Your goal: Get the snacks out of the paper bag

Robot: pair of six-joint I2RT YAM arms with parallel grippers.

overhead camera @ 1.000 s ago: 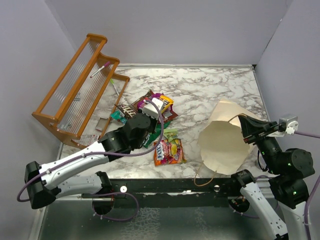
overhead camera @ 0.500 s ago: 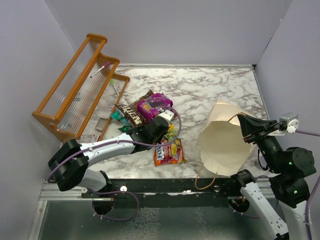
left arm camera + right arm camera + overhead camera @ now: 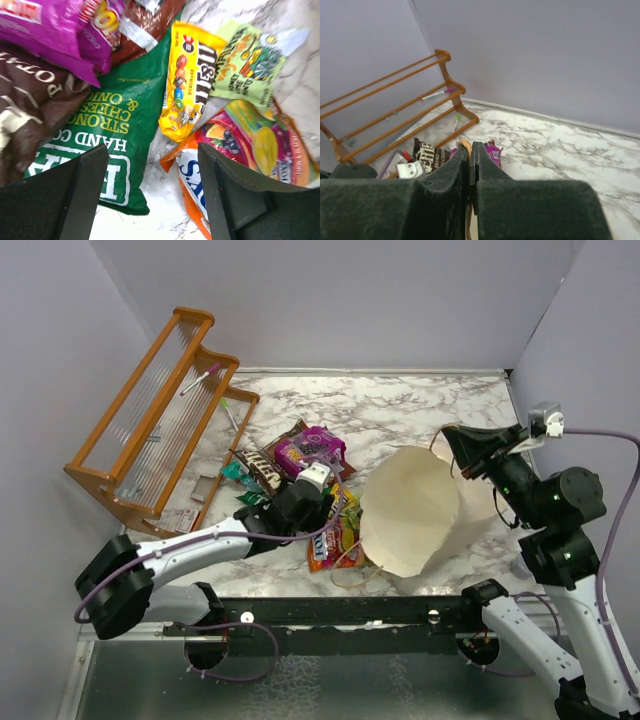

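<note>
The snacks lie in a heap on the marble: a magenta packet (image 3: 308,448), a brown one (image 3: 262,468), a green bag (image 3: 107,125), a yellow packet (image 3: 187,75) and a red-orange one (image 3: 335,545). My left gripper (image 3: 316,512) hangs open just above them, its fingertips (image 3: 80,190) straddling bare marble between the green bag and the red-orange packet (image 3: 200,175), nothing held. The cream paper bag (image 3: 410,505) tilts at centre right. My right gripper (image 3: 448,434) is shut on its brown cord handle (image 3: 465,146), above the bag's far edge.
An orange wooden rack (image 3: 150,430) with pens stands at the back left. A pale green packet (image 3: 247,55) lies beside the yellow one. The bag's other cord handle (image 3: 350,575) trails on the marble near the front edge. Lilac walls close in the table.
My left gripper has come down and opened over the heap. The right gripper has lifted the handle up and to the left, swinging the paper bag toward the snacks.
</note>
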